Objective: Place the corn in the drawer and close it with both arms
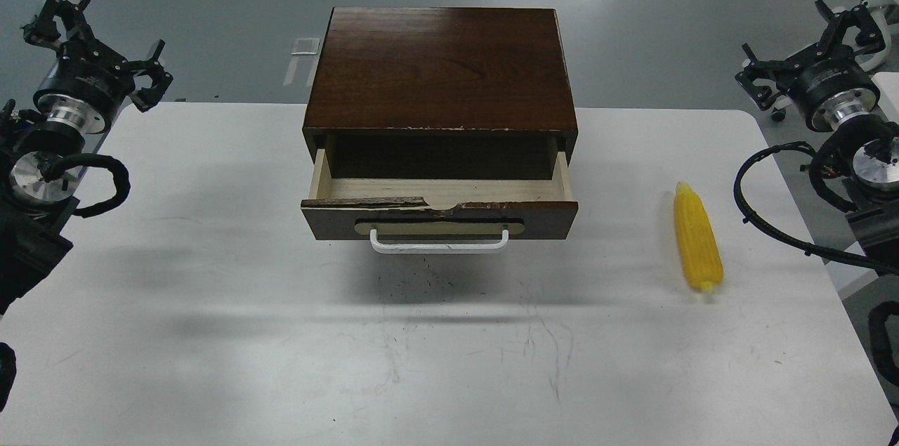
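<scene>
The corn (pixel 697 237) is lying on the white tabletop (pixel 211 305) well to the right of the drawer (pixel 439 206), its long axis running almost straight away from the robot, tapered tip at the far end, blunt end nearest. The right end effector (pixel 811 56) is hovering beyond the tabletop's far right corner, fingers spread and holding nothing, so the corn is sitting nearer and slightly leftward of it; this arm is plainly the closer one. The left end effector (pixel 95 38) is hanging off the far left corner, also spread and empty, with the whole cabinet (pixel 439 67) between it and the corn. The drawer is standing pulled open, pale inside bare, white handle (pixel 439 241) facing the robot. Nothing is blocking the path from corn to drawer
</scene>
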Controlling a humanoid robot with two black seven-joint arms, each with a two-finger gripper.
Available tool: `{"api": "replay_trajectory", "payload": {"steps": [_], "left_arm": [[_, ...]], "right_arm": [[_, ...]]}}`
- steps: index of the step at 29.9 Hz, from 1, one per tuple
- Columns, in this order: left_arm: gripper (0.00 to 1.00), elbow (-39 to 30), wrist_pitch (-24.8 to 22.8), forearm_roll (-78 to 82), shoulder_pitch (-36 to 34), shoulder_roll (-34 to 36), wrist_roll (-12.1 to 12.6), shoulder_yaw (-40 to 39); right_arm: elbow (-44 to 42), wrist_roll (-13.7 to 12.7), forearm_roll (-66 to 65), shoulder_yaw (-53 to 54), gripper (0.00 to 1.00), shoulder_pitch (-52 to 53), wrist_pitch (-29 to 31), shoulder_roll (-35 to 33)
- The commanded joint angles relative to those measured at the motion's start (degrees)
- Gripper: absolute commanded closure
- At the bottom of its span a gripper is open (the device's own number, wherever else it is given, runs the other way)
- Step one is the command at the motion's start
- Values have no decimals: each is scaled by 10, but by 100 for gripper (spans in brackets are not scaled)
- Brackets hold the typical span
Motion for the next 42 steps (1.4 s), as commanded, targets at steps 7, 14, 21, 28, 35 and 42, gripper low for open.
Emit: {"api": "replay_trajectory", "payload": {"steps": [7, 14, 21, 28, 35, 42], "left_arm": [[2, 7, 0, -2, -2, 1, -4, -3], [2, 9, 0, 2, 0, 11, 4, 0], [2, 8, 0, 2, -2, 11, -2, 0], [2, 7, 0, 5, -4, 14, -1, 0], [2, 7, 0, 6, -5, 26, -3, 0], [2, 7, 0, 6, -6, 29, -4, 1]], "right_arm": [[6, 11, -5, -7, 0, 6, 0, 4], [-1, 13, -11, -153, 0, 68, 0, -46], [6, 24, -51, -412, 1, 159, 0, -102], [6, 94, -195, -526, 1, 228, 0, -114], [10, 104, -403, -576, 0, 252, 0, -102], [96, 103, -558, -591, 0, 261, 0, -99]]}}
